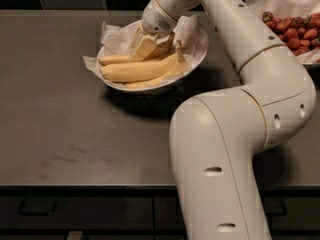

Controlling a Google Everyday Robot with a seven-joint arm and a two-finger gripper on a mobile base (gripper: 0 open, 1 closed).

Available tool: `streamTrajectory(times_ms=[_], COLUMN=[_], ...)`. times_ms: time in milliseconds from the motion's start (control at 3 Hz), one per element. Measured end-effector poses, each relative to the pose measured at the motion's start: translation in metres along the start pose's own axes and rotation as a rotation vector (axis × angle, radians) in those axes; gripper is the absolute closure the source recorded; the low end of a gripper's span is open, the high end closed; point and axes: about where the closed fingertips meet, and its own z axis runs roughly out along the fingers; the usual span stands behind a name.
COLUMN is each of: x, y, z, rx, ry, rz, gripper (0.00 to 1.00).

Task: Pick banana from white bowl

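The white bowl [199, 59], lined with crumpled white paper, stands on the dark counter at the back centre. A slim yellow banana [114, 59] lies along its far side, and its middle runs under my gripper. In front of it lie thicker yellow bananas [140, 70] joined at a stem [179, 48]. My gripper [151, 48] reaches down into the bowl from the upper right and sits right on the slim banana's middle. The banana part beneath the gripper is hidden.
A white bowl of red strawberries [292, 26] on white paper stands at the back right. My large white arm [235, 149] fills the right foreground. The counter's front edge [85, 186] runs along the bottom, with dark drawers below.
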Motion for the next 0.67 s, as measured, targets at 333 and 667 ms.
streamTrajectory(times_ms=[333, 667], x=[-0.011, -0.026], y=[0.002, 0.014], z=[-0.038, -0.071], rx=[0.120, 0.218], ry=[-0.031, -0.029], rz=[-0.034, -0.072], gripper=[1.00, 1.00])
